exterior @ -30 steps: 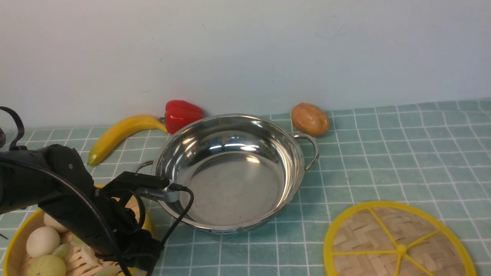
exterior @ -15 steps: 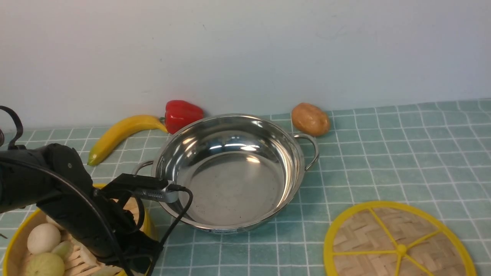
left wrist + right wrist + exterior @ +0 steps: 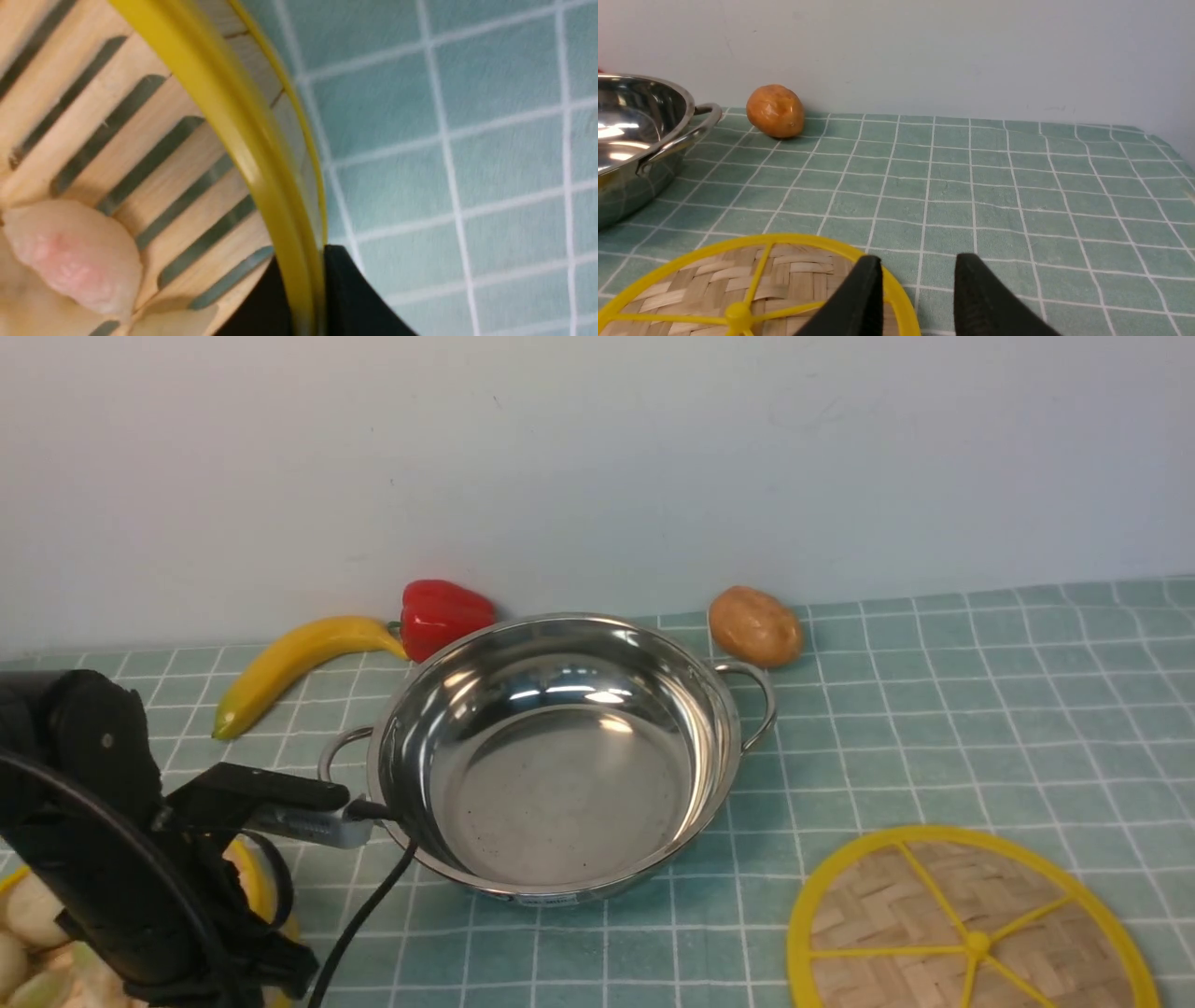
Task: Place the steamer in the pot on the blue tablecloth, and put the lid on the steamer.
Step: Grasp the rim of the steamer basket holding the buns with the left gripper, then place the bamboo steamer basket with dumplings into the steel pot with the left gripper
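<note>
While the left gripper [image 3: 304, 294] pinches the steamer [image 3: 224, 116] by its rim at the near-left corner of the blue tablecloth [image 3: 934, 709], beside the pot [image 3: 560, 784], the right gripper [image 3: 920, 298] hangs parted over the lid [image 3: 794, 277], not touching it.

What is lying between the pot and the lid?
Nothing: only bare blue tablecloth separates the pot from the lid. The front view shows it, and the right wrist view agrees.
</note>
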### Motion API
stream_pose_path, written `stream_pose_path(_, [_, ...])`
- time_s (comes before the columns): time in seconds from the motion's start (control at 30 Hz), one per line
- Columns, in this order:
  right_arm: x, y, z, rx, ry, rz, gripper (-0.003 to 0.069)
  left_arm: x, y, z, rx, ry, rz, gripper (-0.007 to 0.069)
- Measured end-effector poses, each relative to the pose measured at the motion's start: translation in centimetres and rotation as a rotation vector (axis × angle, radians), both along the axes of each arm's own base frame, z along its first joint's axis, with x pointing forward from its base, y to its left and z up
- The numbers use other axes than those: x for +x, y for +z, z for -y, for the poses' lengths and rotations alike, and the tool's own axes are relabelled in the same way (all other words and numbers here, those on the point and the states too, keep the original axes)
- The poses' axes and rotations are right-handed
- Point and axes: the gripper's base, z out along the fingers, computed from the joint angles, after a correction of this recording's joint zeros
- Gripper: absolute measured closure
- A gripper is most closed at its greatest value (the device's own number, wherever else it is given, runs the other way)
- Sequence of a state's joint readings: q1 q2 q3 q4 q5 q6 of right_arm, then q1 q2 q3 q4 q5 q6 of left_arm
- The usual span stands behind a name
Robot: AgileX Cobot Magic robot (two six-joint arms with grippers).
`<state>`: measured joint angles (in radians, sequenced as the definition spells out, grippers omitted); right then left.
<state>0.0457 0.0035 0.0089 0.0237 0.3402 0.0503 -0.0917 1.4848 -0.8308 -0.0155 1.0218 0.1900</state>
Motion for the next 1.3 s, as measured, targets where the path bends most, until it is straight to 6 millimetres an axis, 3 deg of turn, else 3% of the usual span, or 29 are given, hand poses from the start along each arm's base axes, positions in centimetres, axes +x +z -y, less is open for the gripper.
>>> stream_pose_path(0.3, [0.0,0.0,0.0,0.000,0.000,0.000,0.0417,-2.2,4.4,-0.6,0.043,-0.008,0.065,0.0585])
stream_pose_path(0.63, [0.0,0.0,0.0,0.000,0.000,0.000,0.0417,-0.2,9.6,1.0,0.035,-0.098,0.199,0.0585])
stream_pose_path(0.8, [0.0,0.0,0.0,0.000,0.000,0.000,0.0417,1.4,13.3,3.3,0.051,-0.269,0.334,0.0585])
stream_pose_path(1.0, [0.0,0.0,0.0,0.000,0.000,0.000,0.0417,2.8,14.2,6.4,0.045,-0.432,0.363,0.0585])
stream_pose_path(1.3, [0.0,0.0,0.0,0.000,0.000,0.000,0.0417,5.2,12.1,12.6,0.049,-0.765,0.298,0.0585])
